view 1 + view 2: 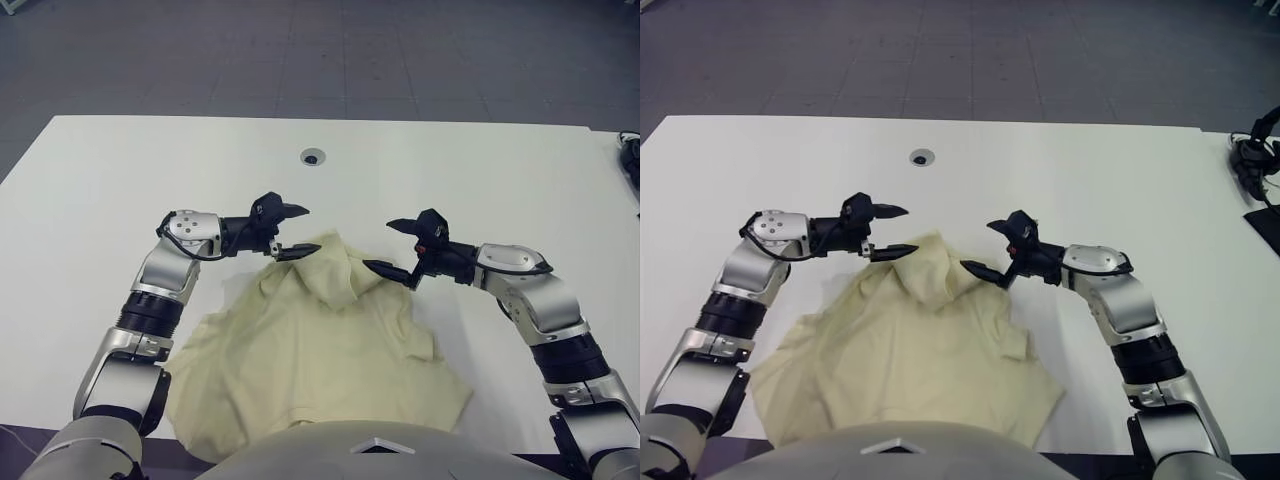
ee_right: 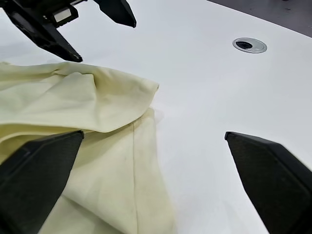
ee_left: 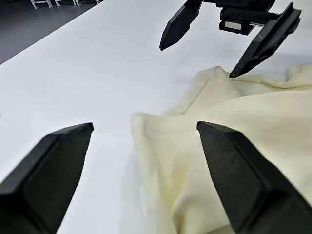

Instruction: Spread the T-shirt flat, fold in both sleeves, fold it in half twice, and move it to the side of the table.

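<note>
Pincers spread wide at a rumpled T-shirt

Left pincer [image 1: 312, 231] stands open, fingers well apart, with its lower fingertip right at the raised peak of the pale yellow T-shirt [image 1: 310, 350]. The shirt lies crumpled on the white table [image 1: 100, 180] near the front edge, bunched into a ridge on its far side between the two arms. Beyond it a round cable port [image 1: 313, 157] sits in the tabletop. Right pincer [image 1: 377, 245] faces the left one, also open, its lower fingertip touching the other side of the ridge. Black cables [image 1: 1252, 160] lie at the table's far right edge.
</note>
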`<state>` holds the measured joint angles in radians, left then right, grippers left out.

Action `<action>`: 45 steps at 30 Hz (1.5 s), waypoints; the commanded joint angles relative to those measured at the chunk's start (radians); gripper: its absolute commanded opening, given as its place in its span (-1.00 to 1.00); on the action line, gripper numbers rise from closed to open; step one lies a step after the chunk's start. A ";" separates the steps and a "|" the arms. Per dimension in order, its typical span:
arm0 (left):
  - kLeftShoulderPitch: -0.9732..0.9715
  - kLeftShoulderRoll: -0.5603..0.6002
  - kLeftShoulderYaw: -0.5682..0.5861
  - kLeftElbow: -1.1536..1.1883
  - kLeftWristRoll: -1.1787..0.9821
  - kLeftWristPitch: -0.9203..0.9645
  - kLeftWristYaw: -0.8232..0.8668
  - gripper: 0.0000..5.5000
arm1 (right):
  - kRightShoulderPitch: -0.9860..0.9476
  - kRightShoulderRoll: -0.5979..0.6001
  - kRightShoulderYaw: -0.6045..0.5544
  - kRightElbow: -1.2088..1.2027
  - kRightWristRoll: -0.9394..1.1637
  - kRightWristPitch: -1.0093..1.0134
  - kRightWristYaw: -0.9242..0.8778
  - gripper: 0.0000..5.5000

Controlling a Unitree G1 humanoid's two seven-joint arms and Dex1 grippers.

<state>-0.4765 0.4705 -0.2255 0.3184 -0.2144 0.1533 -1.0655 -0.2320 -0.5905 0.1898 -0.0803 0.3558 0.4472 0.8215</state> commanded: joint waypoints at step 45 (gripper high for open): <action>0.224 0.087 0.210 -0.285 -0.063 -0.009 -0.001 -1.00 | 0.034 0.044 -0.033 0.029 -0.090 -0.083 0.025 -0.01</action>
<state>-0.3121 0.5196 -0.0325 0.1020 -0.2609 0.1343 -1.0569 -0.1960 -0.5453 0.1617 -0.0417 0.2610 0.3555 0.8347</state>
